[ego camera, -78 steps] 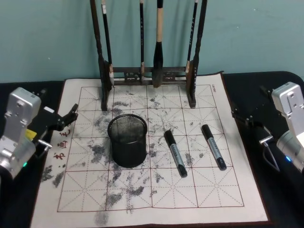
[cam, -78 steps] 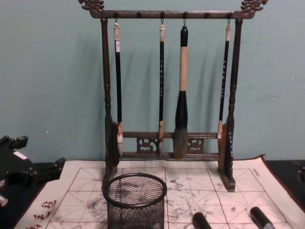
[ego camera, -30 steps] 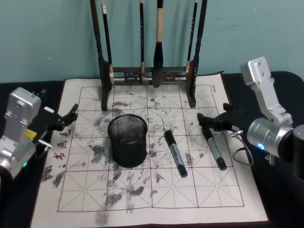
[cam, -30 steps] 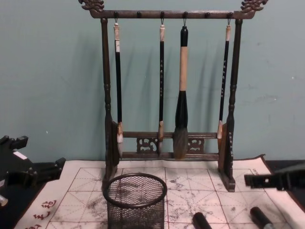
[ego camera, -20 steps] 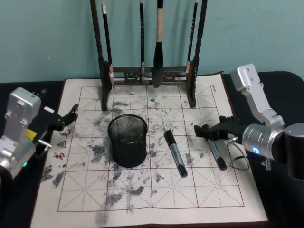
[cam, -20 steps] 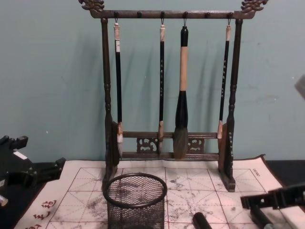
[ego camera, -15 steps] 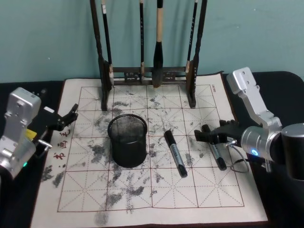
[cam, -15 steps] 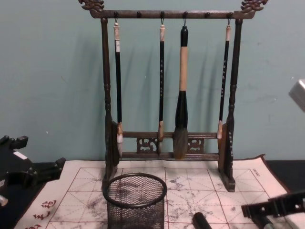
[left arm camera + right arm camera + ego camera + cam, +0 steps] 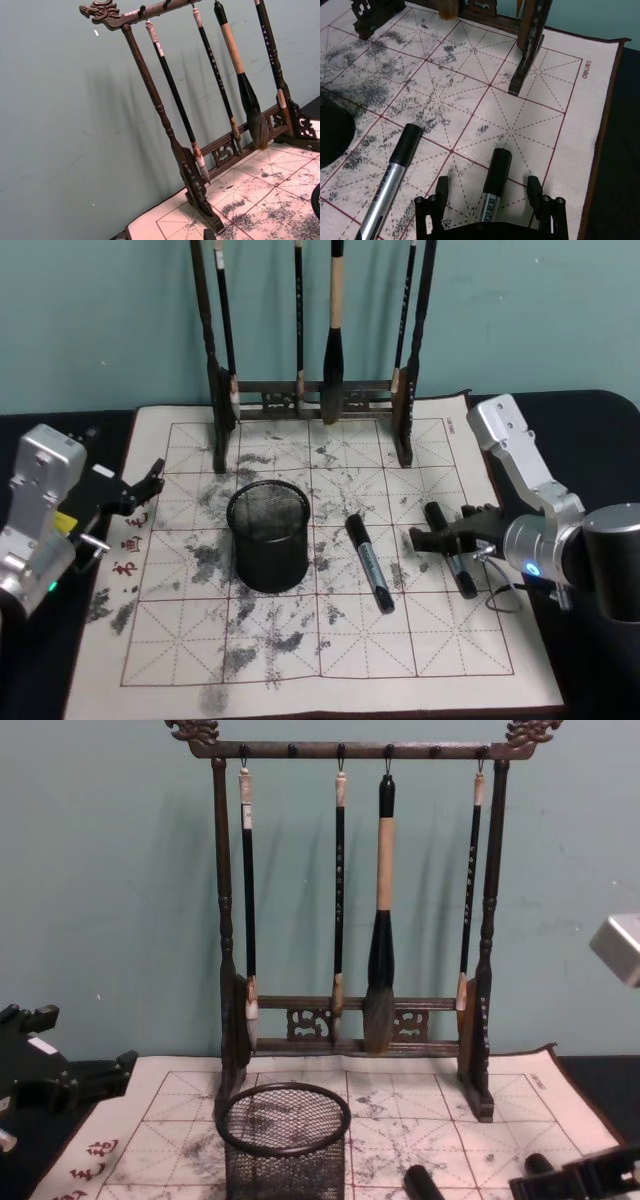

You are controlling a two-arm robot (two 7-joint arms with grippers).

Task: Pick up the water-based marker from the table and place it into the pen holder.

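Here the water-based marker [image 9: 498,165] lies flat on the right part of the gridded mat [image 9: 330,640], well to the right of the pen holder [image 9: 268,562]; the right gripper [image 9: 487,182] sits low over it, spread wide, one finger on each side of the barrel with a gap on both sides, gripping nothing. A second marker [image 9: 369,562] lies between the two; the brush rack [image 9: 223,920] stands at the mat's far edge; the left gripper [image 9: 150,483] hangs at the mat's left edge, parted and empty.

brush rack [image 9: 270,393] top: cut off | right marker [image 9: 436,515] middle: hidden by right gripper [image 9: 442,530]
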